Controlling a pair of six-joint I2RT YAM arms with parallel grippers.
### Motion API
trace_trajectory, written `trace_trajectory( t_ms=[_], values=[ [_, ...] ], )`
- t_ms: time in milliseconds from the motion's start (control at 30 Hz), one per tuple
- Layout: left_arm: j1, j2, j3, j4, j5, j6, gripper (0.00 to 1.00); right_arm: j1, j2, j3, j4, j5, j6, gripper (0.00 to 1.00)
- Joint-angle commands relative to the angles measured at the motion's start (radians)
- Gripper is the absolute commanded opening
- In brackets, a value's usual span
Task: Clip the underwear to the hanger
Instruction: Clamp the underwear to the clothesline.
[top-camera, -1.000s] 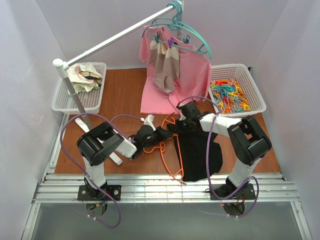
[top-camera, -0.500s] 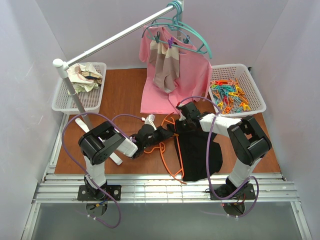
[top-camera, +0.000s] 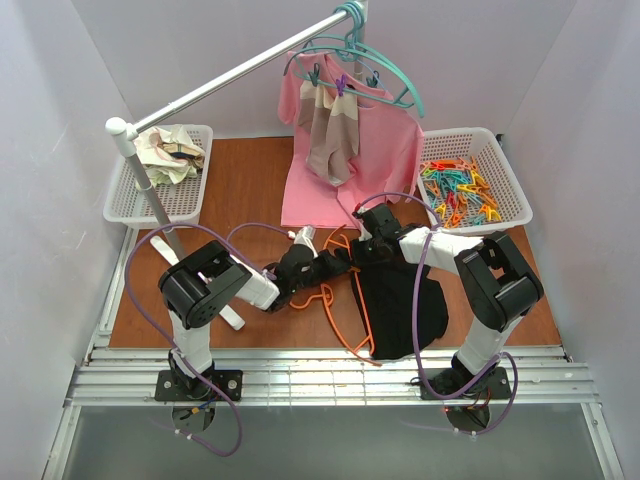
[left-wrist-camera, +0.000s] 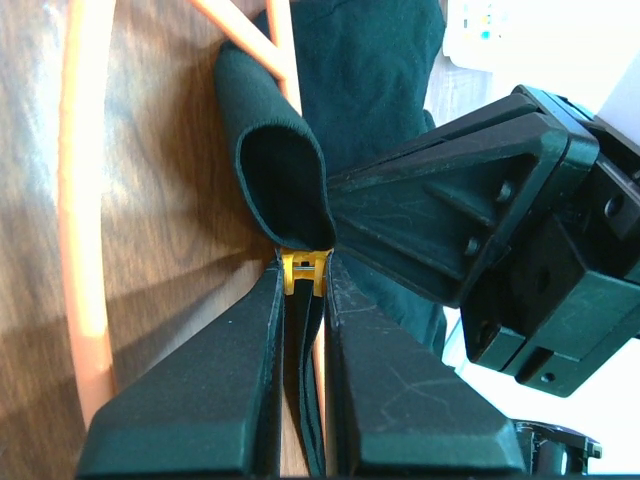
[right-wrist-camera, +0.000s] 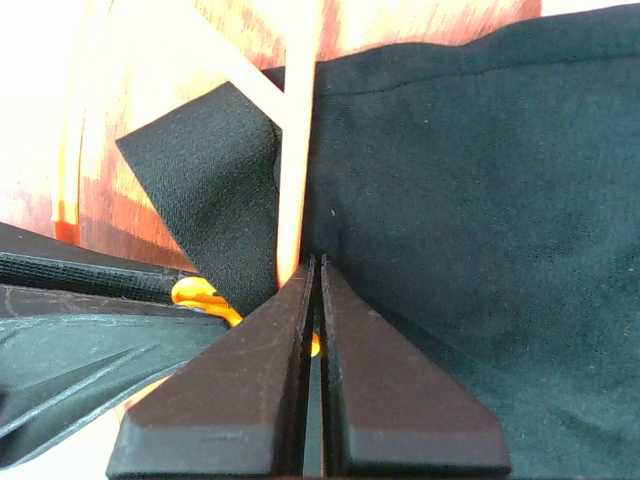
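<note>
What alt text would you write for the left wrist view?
The left gripper squeezes a yellow clip in its jaws at the folded edge of the black underwear, which wraps a bar of the orange hanger on the wooden table. The right gripper reaches in from the right to the same fold.

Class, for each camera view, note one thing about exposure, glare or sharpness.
Top external: evenly lit, sharp, soft shadows. Left wrist: white blowout at the right edge, fingers slightly soft. Right wrist: the hanger bleached pale by glare, the underwear sharp.
</note>
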Motion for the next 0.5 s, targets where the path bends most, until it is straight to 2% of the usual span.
trace_trajectory(
  t_ms=[0, 267, 300, 367, 400, 467],
  values=[
    [-0.012, -0.008, 0.046, -0.125, -0.041, 0.044, 0.00, 0.022, 0.009, -0.011, -0.038, -0.053, -0.007, 0.01],
    [-0.014, -0.020, 0.075, -0.194, -0.046, 0.061, 0.01, 0.022, 0.012, -0.006, -0.049, -0.046, -0.009, 0.01],
    [-0.014, -0.022, 0.078, -0.197, -0.046, 0.063, 0.08, 0.022, 0.012, -0.005, -0.052, -0.043, -0.007, 0.01],
    [-0.014, -0.025, 0.080, -0.205, -0.049, 0.066, 0.14, 0.021, 0.009, -0.003, -0.053, -0.040, -0.009, 0.04],
    [-0.013, -0.029, 0.081, -0.206, -0.049, 0.069, 0.21, 0.022, 0.009, -0.003, -0.055, -0.039, -0.010, 0.05],
    [-0.014, -0.037, 0.080, -0.212, -0.055, 0.070, 0.27, 0.021, 0.006, -0.003, -0.058, -0.034, -0.009, 0.09]
  ],
)
